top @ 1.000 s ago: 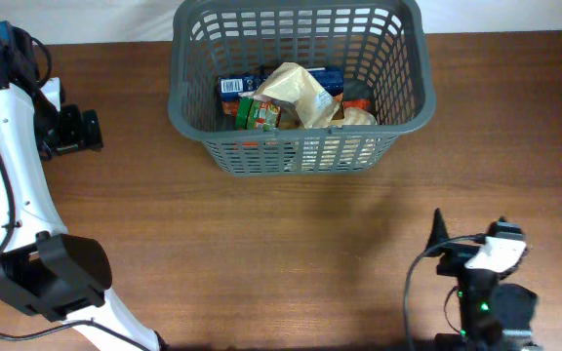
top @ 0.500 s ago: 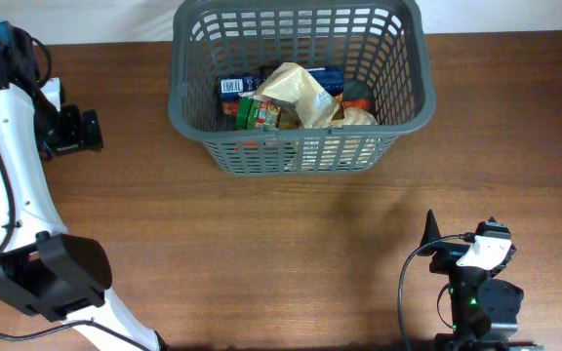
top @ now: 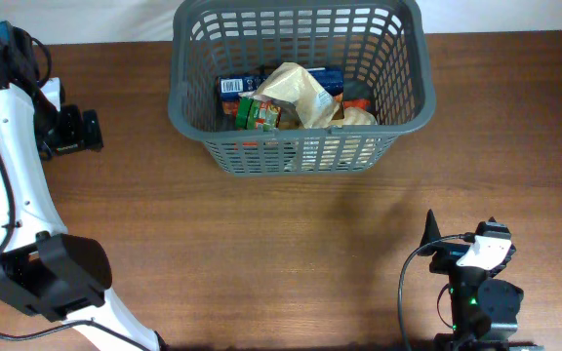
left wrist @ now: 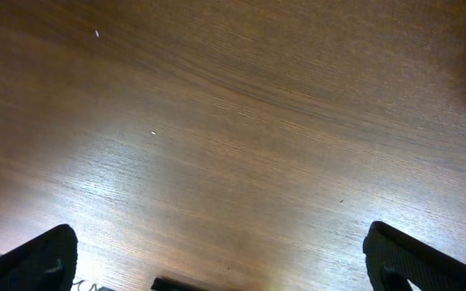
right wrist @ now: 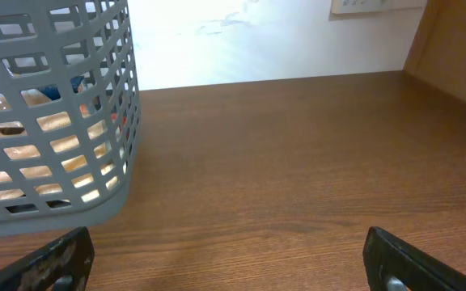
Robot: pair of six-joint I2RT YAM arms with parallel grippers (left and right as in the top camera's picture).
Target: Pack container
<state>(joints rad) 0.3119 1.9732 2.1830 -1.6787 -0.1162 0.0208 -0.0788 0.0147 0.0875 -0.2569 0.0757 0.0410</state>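
Currently, left gripper (left wrist: 217,267): the 2 fingertips sit in the bottom corners of its wrist view, jaws wide, with only bare wooden table (left wrist: 241,145) between them. From overhead it lies at the table's left side, well apart from the basket.

Right gripper (right wrist: 233,271): fingertips likewise in the 2 bottom corners, jaws spread wide, holding nothing. It faces the far wall across open tabletop, with the basket (right wrist: 55,121) ahead and to its left. From overhead this arm is at the near right edge of the table.

Basket (top: 301,151): far centre of the table, upright, open top facing up. Its long axis runs left to right, parallel to the far table edge, and a long slotted side faces the arms. Inside are a tan paper bag (top: 301,93), a blue box (top: 237,86) and a green-labelled pack (top: 259,114), piled together.
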